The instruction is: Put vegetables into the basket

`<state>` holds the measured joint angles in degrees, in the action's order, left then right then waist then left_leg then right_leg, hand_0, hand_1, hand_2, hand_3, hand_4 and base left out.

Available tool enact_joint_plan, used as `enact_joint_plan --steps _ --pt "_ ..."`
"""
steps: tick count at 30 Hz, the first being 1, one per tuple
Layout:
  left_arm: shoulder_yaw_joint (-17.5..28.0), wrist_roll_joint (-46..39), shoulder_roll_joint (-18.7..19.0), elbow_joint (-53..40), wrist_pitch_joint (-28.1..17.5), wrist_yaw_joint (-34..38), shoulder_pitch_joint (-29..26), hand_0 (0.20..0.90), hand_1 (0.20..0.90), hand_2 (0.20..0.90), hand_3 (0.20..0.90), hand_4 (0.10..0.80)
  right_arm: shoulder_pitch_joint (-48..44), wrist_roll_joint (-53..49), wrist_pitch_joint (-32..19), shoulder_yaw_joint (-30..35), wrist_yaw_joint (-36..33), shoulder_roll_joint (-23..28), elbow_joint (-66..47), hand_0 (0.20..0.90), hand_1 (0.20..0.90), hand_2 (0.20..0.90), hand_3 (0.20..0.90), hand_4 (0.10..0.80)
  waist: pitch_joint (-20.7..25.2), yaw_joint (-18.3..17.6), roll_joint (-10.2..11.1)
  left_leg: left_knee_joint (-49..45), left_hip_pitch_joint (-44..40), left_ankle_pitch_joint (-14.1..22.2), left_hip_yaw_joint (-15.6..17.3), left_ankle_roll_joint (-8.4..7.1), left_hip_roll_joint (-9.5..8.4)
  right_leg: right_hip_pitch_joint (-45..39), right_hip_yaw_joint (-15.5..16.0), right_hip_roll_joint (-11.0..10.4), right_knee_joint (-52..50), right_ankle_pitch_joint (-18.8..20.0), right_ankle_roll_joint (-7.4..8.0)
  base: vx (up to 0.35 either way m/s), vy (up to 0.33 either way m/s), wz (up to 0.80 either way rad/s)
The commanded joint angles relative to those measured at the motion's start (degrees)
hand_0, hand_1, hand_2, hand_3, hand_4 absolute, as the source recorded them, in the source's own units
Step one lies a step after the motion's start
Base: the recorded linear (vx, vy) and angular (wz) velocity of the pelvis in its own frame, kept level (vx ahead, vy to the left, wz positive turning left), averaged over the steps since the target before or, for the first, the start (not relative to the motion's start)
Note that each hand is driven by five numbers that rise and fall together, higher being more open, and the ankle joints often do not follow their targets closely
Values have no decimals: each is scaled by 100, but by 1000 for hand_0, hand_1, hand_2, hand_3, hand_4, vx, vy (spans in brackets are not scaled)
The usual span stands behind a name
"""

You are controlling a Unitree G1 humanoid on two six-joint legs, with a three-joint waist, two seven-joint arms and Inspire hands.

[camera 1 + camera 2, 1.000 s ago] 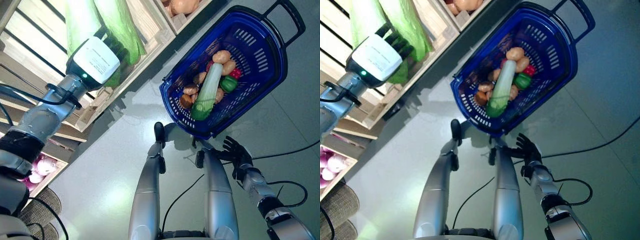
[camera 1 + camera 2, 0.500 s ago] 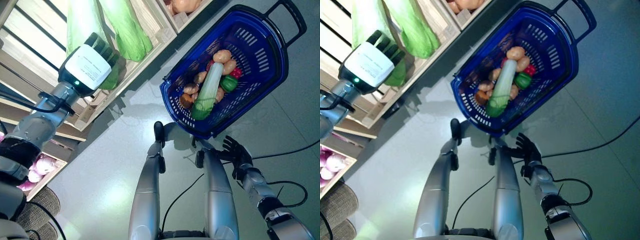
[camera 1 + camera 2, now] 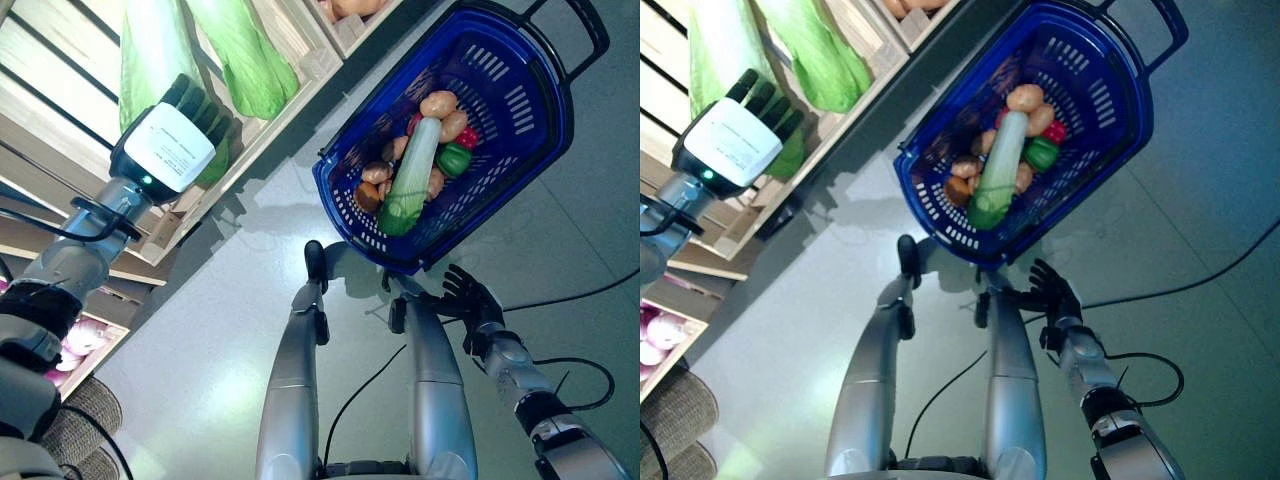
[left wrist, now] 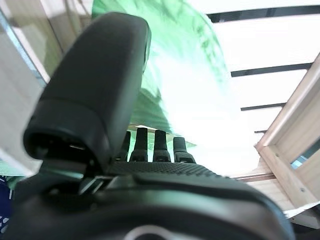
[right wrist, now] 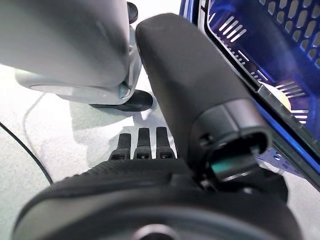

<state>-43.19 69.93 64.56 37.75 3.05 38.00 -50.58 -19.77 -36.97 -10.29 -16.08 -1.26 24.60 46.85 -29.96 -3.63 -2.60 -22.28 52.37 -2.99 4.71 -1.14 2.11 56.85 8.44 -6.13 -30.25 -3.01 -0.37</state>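
Drawn back slightly from green cabbage (image 3: 150, 60): left hand (image 3: 172, 145), fingers straight, empty.
Right hand (image 3: 470, 305) spread open beside blue basket (image 3: 540, 150) of vegetables.

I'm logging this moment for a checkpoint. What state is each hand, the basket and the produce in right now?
left hand: open, fingers straight, at the green leafy vegetable in the wooden crate, not gripping it.
right hand: open, empty, low beside the basket.
blue basket: on the floor, partly filled, handle free.
long pale green vegetable: lying in the basket on the smaller vegetables.
second leafy vegetable: lying in the crate, untouched.
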Motion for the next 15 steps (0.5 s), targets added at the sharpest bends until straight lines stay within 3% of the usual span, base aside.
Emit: enact_joint_plan --steps 1,3,15 --pt "413 -177 155 193 482 351 -433 545 545 545 545 563 661 -193 -46 123 -236 376 -330 900 900 900 900 800 17 -69 -44 -319 295 180 58 -71 -3 -218 -110 47 418 329 232 0 0 0" --pt "343 -193 60 303 476 381 -578 300 300 300 300 400 636 -195 -7 102 -266 361 -344 900 900 900 900 800 17 -91 -14 -352 332 180 68 -69 11 -182 -115 53 390 335 229 17 7 -4" --pt "348 -362 -221 626 508 492 -561 300 300 300 300 400 603 -239 -17 52 -284 313 -345 900 900 900 900 800 17 -135 31 -413 281 216 92 -85 22 -236 -136 67 384 324 224 1 1 0"
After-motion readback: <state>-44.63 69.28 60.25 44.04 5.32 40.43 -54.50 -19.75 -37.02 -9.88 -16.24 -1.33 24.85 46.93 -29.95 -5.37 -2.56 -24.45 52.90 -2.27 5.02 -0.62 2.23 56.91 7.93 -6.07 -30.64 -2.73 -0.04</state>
